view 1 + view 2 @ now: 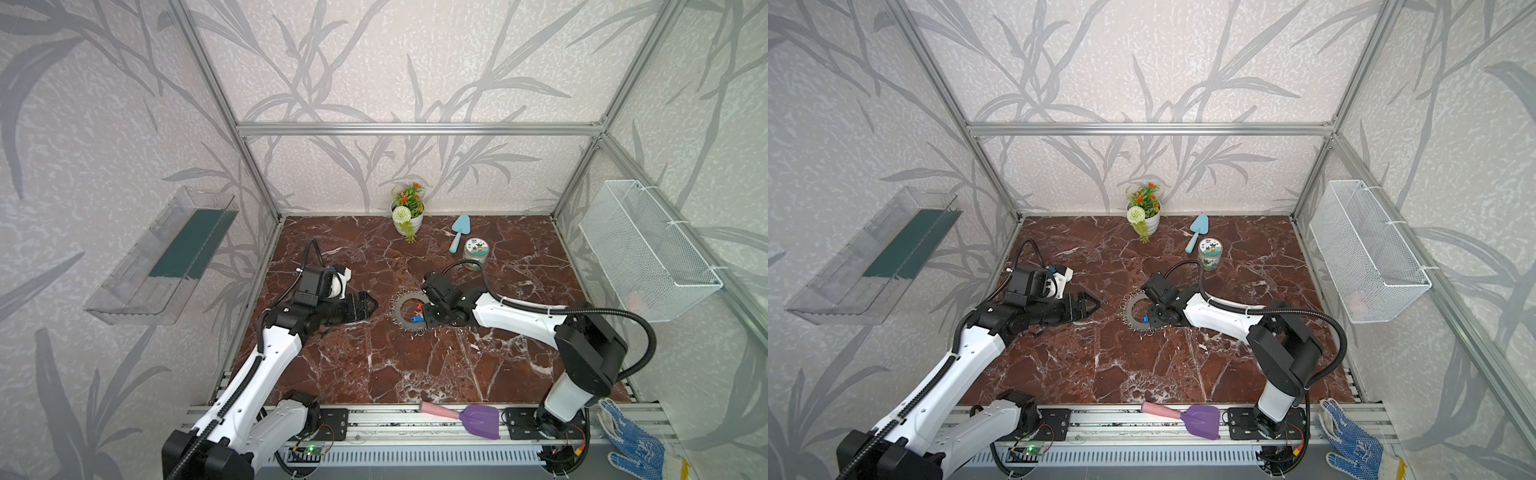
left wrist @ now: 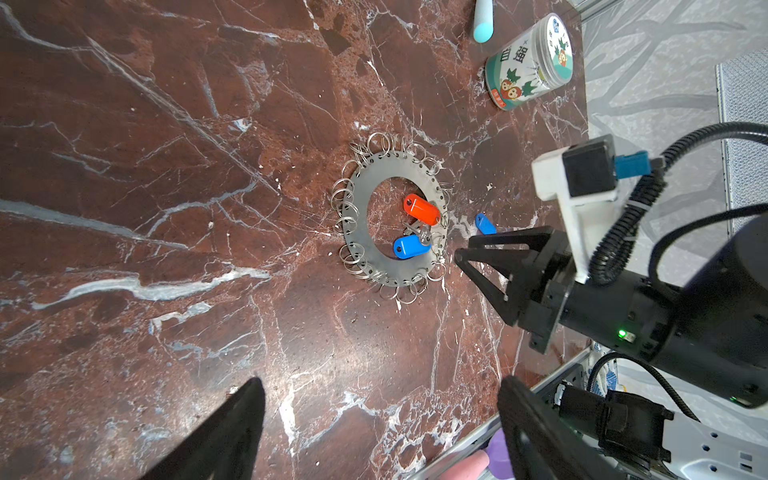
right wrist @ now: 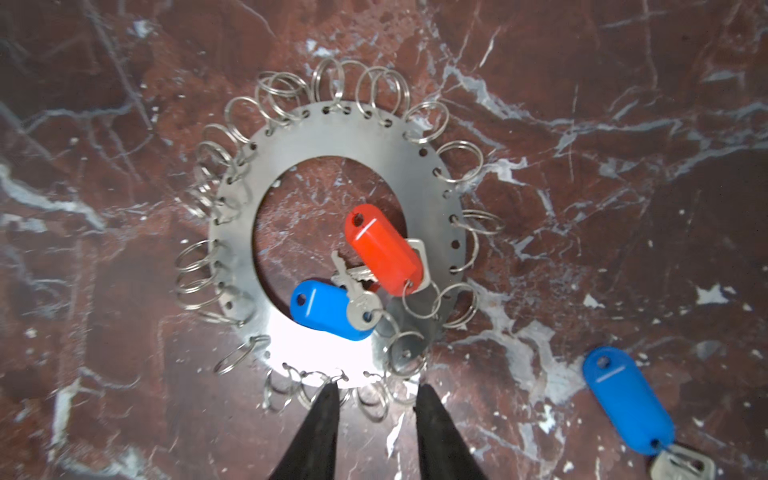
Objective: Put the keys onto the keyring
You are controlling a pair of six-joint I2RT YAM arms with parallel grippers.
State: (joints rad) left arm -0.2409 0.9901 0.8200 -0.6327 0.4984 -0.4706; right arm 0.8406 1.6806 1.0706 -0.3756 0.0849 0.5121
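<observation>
**Two arms of matching build.** The left arm (image 1: 270,349) and right arm (image 1: 515,316) have white moulded links dotted with small dark screw holes, joined by black housings (image 1: 590,353). A black ribbed cable chain (image 1: 239,386) runs along the left link, and a black corrugated hose (image 2: 623,224) serves the right. A white bracket (image 2: 573,195) carries a black wrist camera with a blue plug (image 2: 631,164). The left gripper (image 1: 370,302) and right gripper (image 3: 376,388) are black, with triangular tapering jaws. A green lamp (image 2: 622,333) marks the right wrist.

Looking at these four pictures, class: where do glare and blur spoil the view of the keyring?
Right wrist view: white glare washes out part of the keyring beside the blurred right gripper. Left wrist view: keyring sharp, left gripper blurred in the foreground. Both top views: evenly lit, keyring tiny.
</observation>
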